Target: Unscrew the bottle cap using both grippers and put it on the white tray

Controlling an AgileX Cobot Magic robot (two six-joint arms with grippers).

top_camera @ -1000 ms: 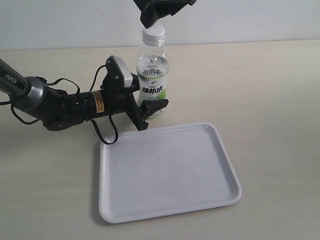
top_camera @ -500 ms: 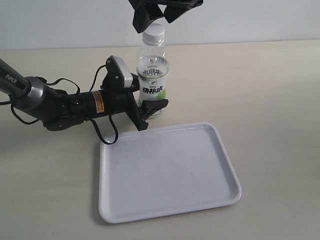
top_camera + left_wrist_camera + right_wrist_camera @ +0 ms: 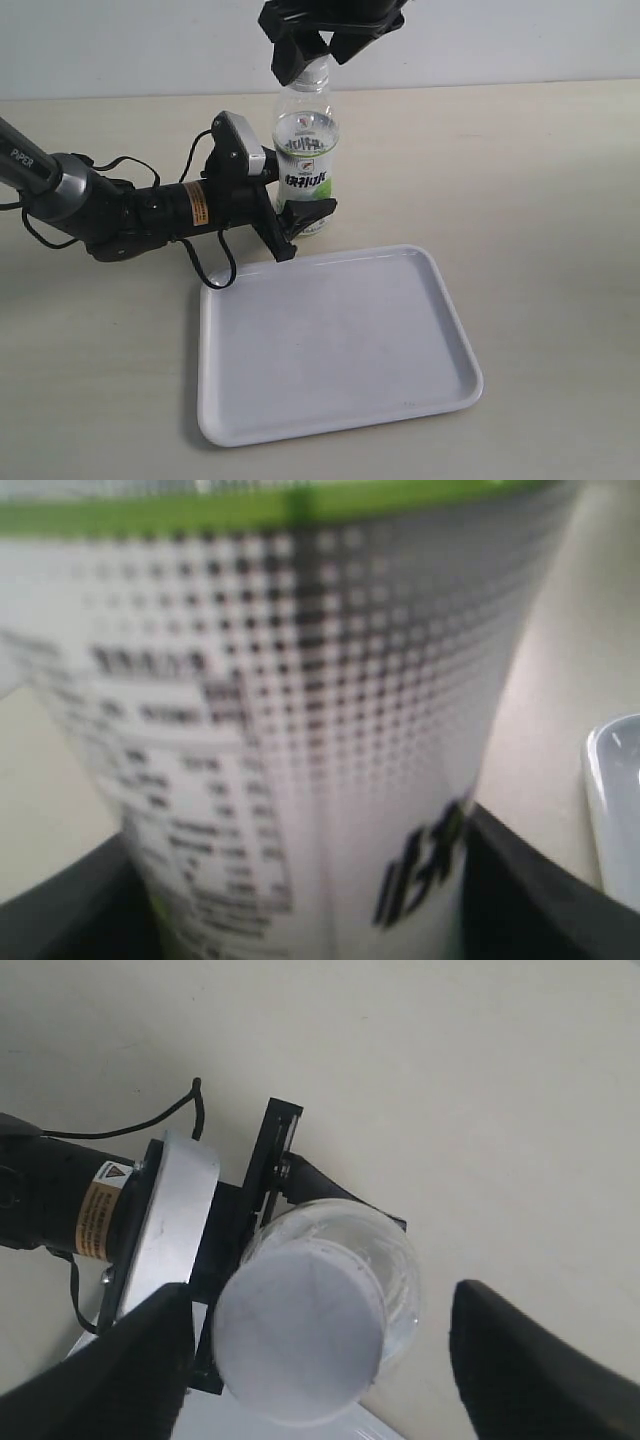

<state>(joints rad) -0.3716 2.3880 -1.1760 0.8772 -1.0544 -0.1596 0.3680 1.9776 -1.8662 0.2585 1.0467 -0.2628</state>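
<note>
White bottle cap point(image 3: 316, 72), exterior view: sitting on the upright bottle point(image 3: 306, 165) beside the white tray point(image 3: 440, 300). The left gripper point(image 3: 303, 222) is clamping the bottle's base, and the right gripper point(image 3: 314, 55) is hanging over the cap.

Left wrist view: fingers point(image 3: 530, 890) are pressing both sides of the bottle point(image 3: 280, 730).

Right wrist view: fingers point(image 3: 140, 1360) are straddling the cap point(image 3: 300, 1332), spread wide and gripping nothing. Unscrewing and placing are both remaining.

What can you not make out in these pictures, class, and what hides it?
Exterior view: the right gripper partly covers the bottle cap and is itself cut off by the top edge.
Left wrist view: the bottle is too close, so its label print is blurred.
</note>
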